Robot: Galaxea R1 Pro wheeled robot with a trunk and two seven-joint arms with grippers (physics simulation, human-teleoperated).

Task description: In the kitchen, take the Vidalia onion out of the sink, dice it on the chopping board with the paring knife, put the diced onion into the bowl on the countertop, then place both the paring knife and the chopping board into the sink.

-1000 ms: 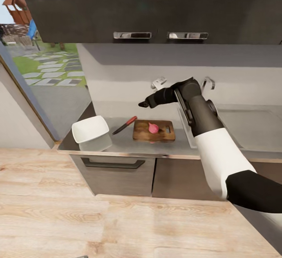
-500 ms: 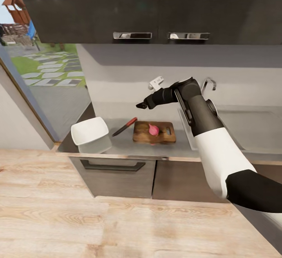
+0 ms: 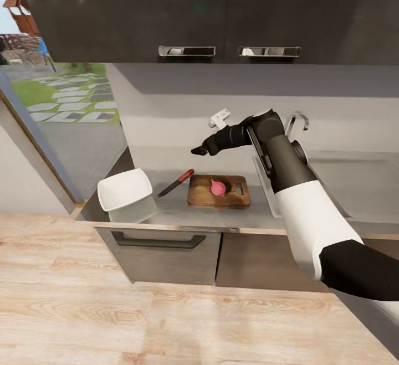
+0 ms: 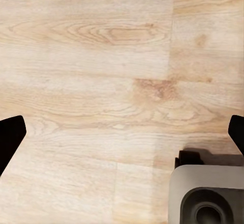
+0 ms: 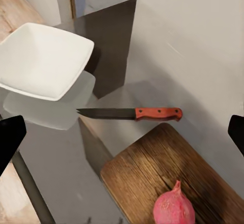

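Observation:
The pink Vidalia onion [image 3: 218, 187] [image 5: 174, 208] lies on the brown chopping board [image 3: 228, 198] [image 5: 147, 175]. Just left of the board, the red-handled paring knife [image 3: 176, 182] [image 5: 134, 113] rests on the grey countertop [image 3: 183, 207]. The white bowl [image 3: 125, 190] [image 5: 43, 58] stands at the counter's left end. My right gripper [image 3: 198, 149] [image 5: 122, 135] hovers open and empty above the knife and the board's left end. The sink [image 3: 363, 185] sits to the right, partly behind my right arm. In the left wrist view, my left gripper [image 4: 122, 132] is open over the wooden floor.
Dark wall cabinets [image 3: 221, 16] hang above the counter, close over my right arm. A chrome tap [image 3: 296, 121] and a small white fitting [image 3: 220, 117] stand at the back wall. A glass wall [image 3: 55, 116] borders the counter's left end. The robot's base [image 4: 208, 196] stands on the floor.
My right gripper has edged a little to the left, from over the board toward the knife. The head view has shifted slightly. The onion, knife and bowl have stayed in place.

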